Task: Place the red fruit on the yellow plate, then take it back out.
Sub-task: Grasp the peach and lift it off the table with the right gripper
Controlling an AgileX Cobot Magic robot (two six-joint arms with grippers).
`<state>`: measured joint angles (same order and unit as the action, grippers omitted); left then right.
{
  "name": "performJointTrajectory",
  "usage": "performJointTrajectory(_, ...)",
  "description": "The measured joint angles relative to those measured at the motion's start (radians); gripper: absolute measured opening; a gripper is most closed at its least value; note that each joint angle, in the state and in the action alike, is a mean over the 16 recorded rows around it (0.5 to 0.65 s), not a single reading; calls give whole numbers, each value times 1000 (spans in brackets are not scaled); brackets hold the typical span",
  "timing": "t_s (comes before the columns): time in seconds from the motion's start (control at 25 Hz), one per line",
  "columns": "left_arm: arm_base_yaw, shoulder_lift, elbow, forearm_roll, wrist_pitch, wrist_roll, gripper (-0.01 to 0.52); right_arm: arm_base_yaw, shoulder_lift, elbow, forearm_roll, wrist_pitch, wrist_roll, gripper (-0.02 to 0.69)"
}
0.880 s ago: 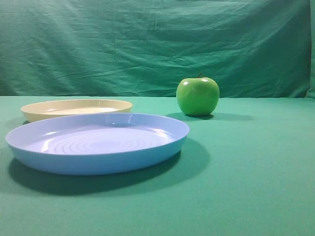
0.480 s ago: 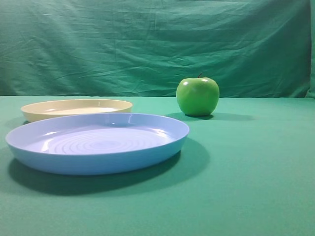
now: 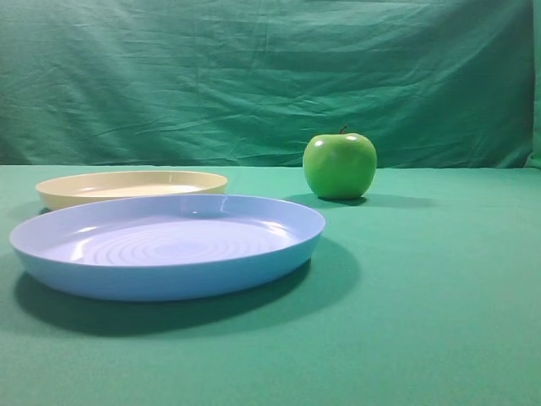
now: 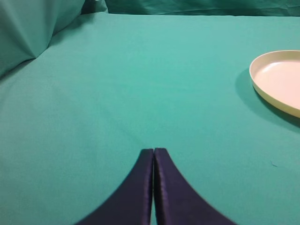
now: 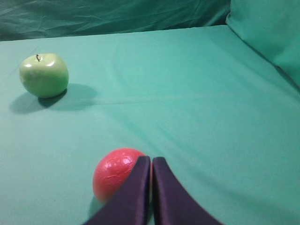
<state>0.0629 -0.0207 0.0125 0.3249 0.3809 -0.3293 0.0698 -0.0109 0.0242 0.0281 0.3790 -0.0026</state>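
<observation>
Jaws on both grippers pressed together, empty — red fruit (image 5: 114,174) just beside the right gripper (image 5: 151,160), yellow plate (image 4: 276,79) bare.

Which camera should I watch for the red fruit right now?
The right wrist view. The red fruit lies on the green cloth just beyond the shut right gripper, its right side hidden behind the fingers. The exterior high and left wrist views show none of it.

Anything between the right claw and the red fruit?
Nothing visible. In the right wrist view the red fruit lies on the cloth just beyond the shut right claw, slightly to its left; the green apple sits far off.
</observation>
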Motion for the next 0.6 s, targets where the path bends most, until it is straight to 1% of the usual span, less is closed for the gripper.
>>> performJointTrajectory(0.32, 0, 0, 0, 0, 0, 0, 0, 0, 0, -33, -7, 45, -1, 0)
performJointTrajectory(0.6, 0, 0, 0, 0, 0, 0, 0, 0, 24, -155, -25, 137, -3, 0)
